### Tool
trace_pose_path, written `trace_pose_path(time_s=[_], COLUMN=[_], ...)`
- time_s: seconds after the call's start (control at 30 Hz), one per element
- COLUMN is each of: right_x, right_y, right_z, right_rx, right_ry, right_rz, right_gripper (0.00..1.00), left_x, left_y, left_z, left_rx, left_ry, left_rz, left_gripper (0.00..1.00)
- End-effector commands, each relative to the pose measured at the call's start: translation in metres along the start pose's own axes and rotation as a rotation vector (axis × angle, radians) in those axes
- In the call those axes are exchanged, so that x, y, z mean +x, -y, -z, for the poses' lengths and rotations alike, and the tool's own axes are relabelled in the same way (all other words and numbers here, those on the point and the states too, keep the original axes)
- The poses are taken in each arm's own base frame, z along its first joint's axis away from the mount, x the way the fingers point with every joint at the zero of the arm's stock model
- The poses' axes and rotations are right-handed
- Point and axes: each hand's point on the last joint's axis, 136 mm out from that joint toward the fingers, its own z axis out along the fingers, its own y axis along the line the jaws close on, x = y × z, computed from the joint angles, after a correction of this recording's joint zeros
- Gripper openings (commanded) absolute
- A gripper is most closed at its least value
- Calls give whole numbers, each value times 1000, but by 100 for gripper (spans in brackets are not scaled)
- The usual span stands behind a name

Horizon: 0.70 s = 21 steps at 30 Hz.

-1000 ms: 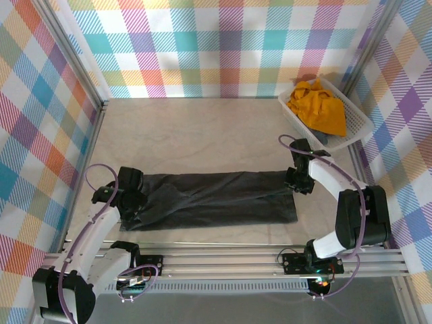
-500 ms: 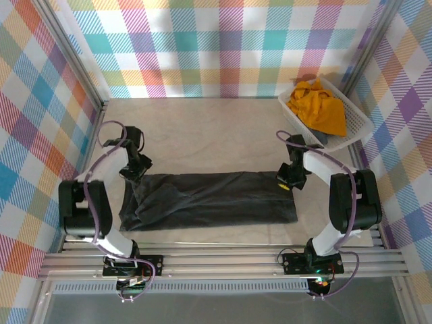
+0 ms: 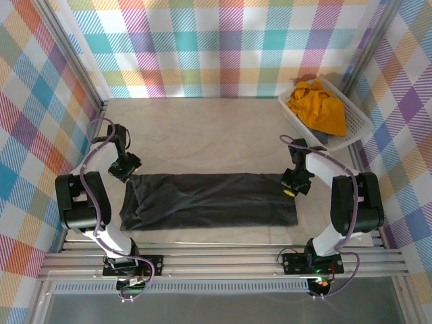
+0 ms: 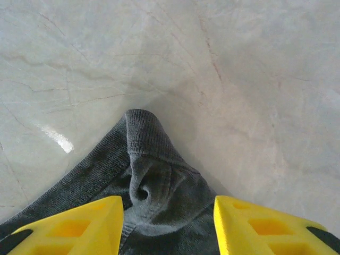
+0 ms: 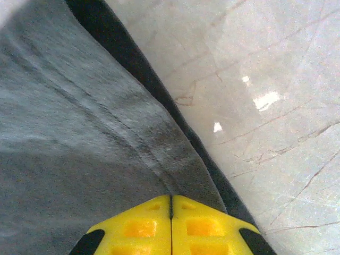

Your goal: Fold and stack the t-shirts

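Note:
A black-charcoal t-shirt [image 3: 209, 199] lies folded into a long strip across the table's front half. My left gripper [image 3: 125, 170] hovers at its back-left corner. In the left wrist view the gripper [image 4: 169, 212] is open, and a bunched ribbed corner of the shirt [image 4: 154, 175] sits between the yellow fingers [image 4: 74, 228] without being pinched. My right gripper [image 3: 291, 185] is at the shirt's back-right corner. In the right wrist view the gripper [image 5: 171, 204] is shut, with the shirt's edge [image 5: 79, 133] running into the closed tips. A mustard yellow t-shirt [image 3: 317, 108] lies crumpled in the basket.
A white lattice basket [image 3: 358, 128] stands at the back right against the checked wall. Bare marble tabletop [image 3: 202, 135] stretches behind the black shirt. A metal rail [image 3: 223, 260] runs along the near edge, and the checked walls close in on both sides.
My left arm has swung from the shirt's front-left end to its back-left corner. The right gripper has shut on the shirt's back-right corner, barely moving.

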Motion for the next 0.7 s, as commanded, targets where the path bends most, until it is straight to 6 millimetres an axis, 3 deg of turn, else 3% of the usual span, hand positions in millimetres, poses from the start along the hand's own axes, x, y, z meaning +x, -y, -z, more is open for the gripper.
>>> trace_pose_path(time_s=[0.0, 0.33, 0.43, 0.57, 0.6, 0.67], right_x=[-7, -20, -23, -23, -25, -29], right_y=[-3, -25, -28, -26, -23, -19], right_z=[13, 7, -3, -19, -21, -23], right_rx=[-10, -61, -56, -24, -7, 35], right_ry=[25, 7, -14, -47, -44, -40], right_rz=[19, 35, 27, 6, 6, 15], right_gripper=[9, 18, 18, 18, 17, 17], left_x=[16, 14, 10, -2, -6, -17], left_y=[-11, -20, -23, -13, -8, -2], left_z=[8, -10, -14, -23, -23, -25], left_rx=[21, -45, -70, -53, -41, -25], left_ry=[-19, -20, -5, 26, 39, 75], left_rz=[-25, -20, -33, -37, -37, -29], left_gripper=[49, 39, 37, 35, 33, 20])
